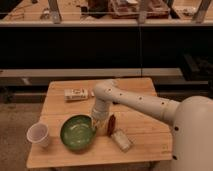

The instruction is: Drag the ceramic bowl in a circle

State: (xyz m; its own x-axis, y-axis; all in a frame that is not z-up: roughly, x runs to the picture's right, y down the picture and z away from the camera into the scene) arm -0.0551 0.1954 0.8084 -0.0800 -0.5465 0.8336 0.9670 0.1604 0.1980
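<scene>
Arm bent, wrist down, gripper point(98, 125) at rim of ceramic bowl point(75, 134); grip state can't tell

Dim, warm light from above; the background is dark. The table point(140, 137) glows amber. A soft sheen marks the ceramic bowl point(77, 133), with the gripper point(99, 126) at its right rim.

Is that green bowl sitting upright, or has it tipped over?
Upright: the ceramic bowl rests on the table with its open inside facing up. The end effector is at its rim, opposite the paper cup.
</scene>
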